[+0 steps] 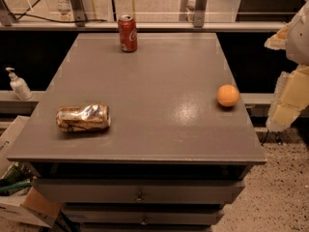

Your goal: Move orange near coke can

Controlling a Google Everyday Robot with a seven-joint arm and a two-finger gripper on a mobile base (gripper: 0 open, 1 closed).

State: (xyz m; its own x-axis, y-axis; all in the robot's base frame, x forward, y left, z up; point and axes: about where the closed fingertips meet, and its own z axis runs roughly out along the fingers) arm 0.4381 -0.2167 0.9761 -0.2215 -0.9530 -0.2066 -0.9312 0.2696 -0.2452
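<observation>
The orange (228, 95) is a small round fruit lying near the right edge of the grey table (159, 134). The coke can (127, 33), red with white script and a silver top, stands upright at the far edge of the table, left of centre. My gripper (273, 83) hangs off the table's right side, a little to the right of the orange and apart from it. Its two pale yellow fingers (286, 103) stand apart, open and holding nothing.
A crushed brownish-silver can (83, 118) lies on its side at the front left of the table. A white pump bottle (18, 84) stands on a ledge to the left. Cardboard boxes (19, 202) sit on the floor at the lower left. Drawers are below the tabletop.
</observation>
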